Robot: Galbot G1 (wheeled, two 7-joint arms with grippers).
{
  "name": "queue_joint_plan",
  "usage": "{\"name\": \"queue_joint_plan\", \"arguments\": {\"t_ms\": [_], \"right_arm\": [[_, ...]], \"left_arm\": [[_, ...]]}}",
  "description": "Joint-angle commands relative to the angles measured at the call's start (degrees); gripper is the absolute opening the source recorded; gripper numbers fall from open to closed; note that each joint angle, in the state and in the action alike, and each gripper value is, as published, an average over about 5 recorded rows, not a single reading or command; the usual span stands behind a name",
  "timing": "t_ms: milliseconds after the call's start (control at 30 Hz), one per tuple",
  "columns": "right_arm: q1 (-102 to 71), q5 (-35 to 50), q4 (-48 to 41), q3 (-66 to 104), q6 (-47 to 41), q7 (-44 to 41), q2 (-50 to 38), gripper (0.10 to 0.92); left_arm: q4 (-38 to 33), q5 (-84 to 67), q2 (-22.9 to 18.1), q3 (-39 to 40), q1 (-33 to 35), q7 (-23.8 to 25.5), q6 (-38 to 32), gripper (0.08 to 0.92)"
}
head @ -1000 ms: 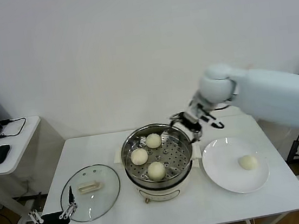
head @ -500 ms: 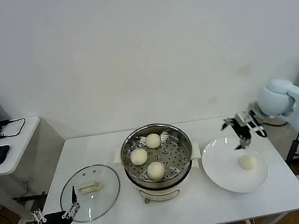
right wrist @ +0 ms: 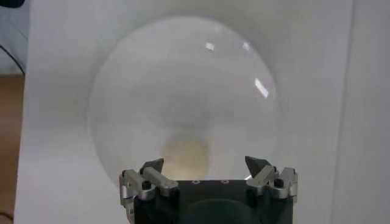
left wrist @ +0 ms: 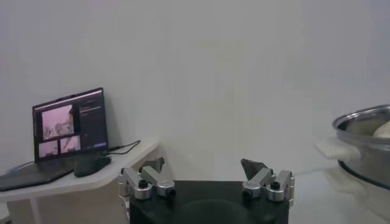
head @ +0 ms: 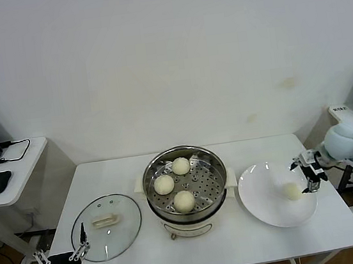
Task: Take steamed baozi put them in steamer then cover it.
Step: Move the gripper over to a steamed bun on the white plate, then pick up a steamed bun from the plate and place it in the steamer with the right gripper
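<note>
Three steamed baozi (head: pixel 184 200) sit in the steamer (head: pixel 185 184); the fourth remains on the plate (head: pixel 262 202) at 3 o'clock – right gripper (head: pixel 309 173) beside it, jaws spread – cover (head: pixel 106 227) still off.

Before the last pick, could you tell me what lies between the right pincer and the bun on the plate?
Nothing: in the right wrist view the open right pincer hangs directly above the bun, with only bare white plate around it.
</note>
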Motion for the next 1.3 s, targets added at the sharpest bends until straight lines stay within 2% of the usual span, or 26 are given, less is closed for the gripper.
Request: {"name": "queue_joint_plan", "arguments": {"t_ms": [33, 333, 600, 700, 1033, 1300], "right_arm": [[-7.5, -3.7, -6.8, 5.6, 0.4, 0.6, 3.9, 0.823], [-7.6, -4.6, -10.0, 6.3, 1.0, 2.2, 8.3, 0.823], [-7.4, -5.8, -10.4, 6.3, 0.3, 2.6, 8.7, 0.813], [-7.4, -6.1, -10.5, 6.4, 0.0, 2.6, 8.4, 0.784], [-5.6, -4.9, -9.5, 5.7, -0.4, 2.1, 7.9, 0.614], [1.1, -0.3, -5.1, 0.2, -2.2, 1.2, 4.4, 0.563]], "left_arm": [[-0.1, 0.1, -0.1, -0.2, 0.2, 0.0, 0.0, 0.823], [-0.1, 0.1, -0.2, -0.6, 0.3, 0.0, -0.1, 0.823], [0.3, 0.1, -0.4, -0.3, 0.1, 0.0, -0.1, 0.823], [0.4, 0.1, -0.4, -0.2, 0.0, 0.0, -0.2, 0.823], [0.1, 0.2, -0.5, -0.2, 0.1, -0.1, -0.3, 0.823], [-0.4, 0.2, -0.6, -0.3, 0.1, 0.0, -0.2, 0.823]]}}
